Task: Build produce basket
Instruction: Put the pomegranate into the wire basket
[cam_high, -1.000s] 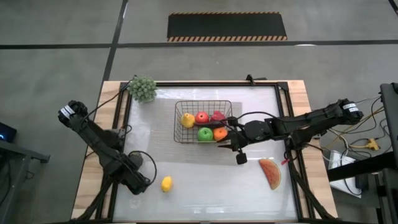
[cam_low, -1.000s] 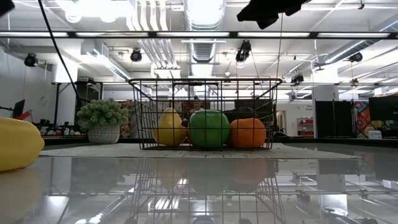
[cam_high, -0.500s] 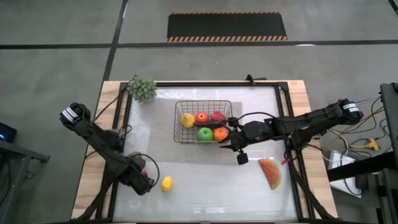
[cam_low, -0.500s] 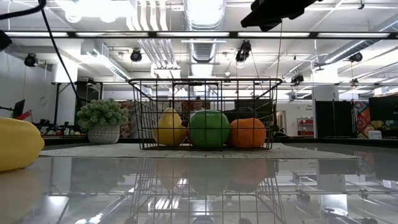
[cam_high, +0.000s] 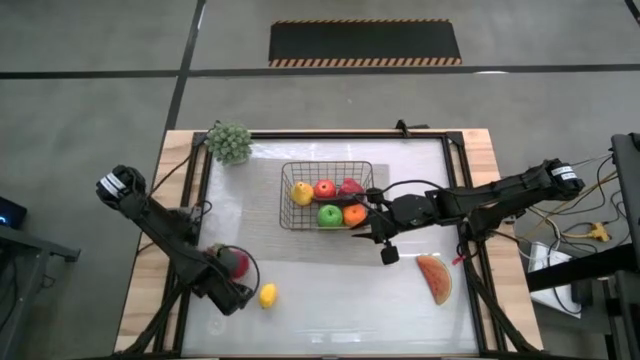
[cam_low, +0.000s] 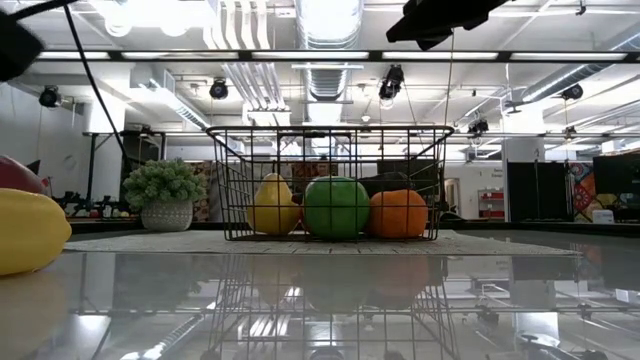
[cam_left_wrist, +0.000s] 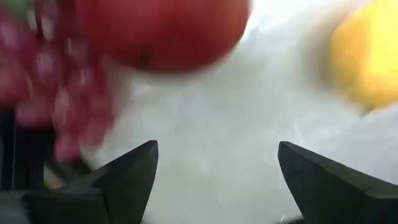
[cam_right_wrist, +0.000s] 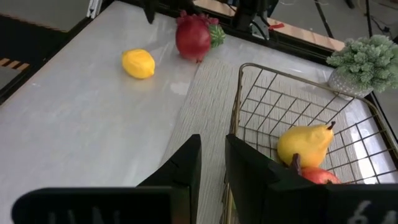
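The dark wire basket (cam_high: 327, 172) stands on a pale mat mid-table and holds a yellow pear (cam_high: 302, 193), a red apple (cam_high: 324, 188), a green fruit (cam_high: 330, 214), an orange (cam_high: 354, 214) and a dark-red piece. My right gripper (cam_high: 362, 230) hovers above the basket's near right corner (cam_right_wrist: 235, 93), fingers almost together with nothing between them. My left gripper (cam_high: 238, 298) is open near the table's near left corner. Ahead of its fingers lie a red fruit (cam_left_wrist: 161, 28), dark-red grapes (cam_left_wrist: 43, 81) and a yellow lemon (cam_left_wrist: 367, 56). A watermelon slice (cam_high: 434, 278) lies near right.
A pale grey-green potted bunch (cam_high: 229, 142) stands at the far left corner. A dark frame (cam_high: 455, 150) runs around the table. Bare glossy tabletop lies between the lemon (cam_high: 268, 294) and the watermelon slice. The right arm (cam_low: 440, 15) hangs well above the basket's rim (cam_low: 330, 128).
My left arm has shifted a little toward the table's right, and the red fruit it covered in the high view now shows beside it. In the low view the red fruit has come into sight at the left edge. The right arm has barely moved.
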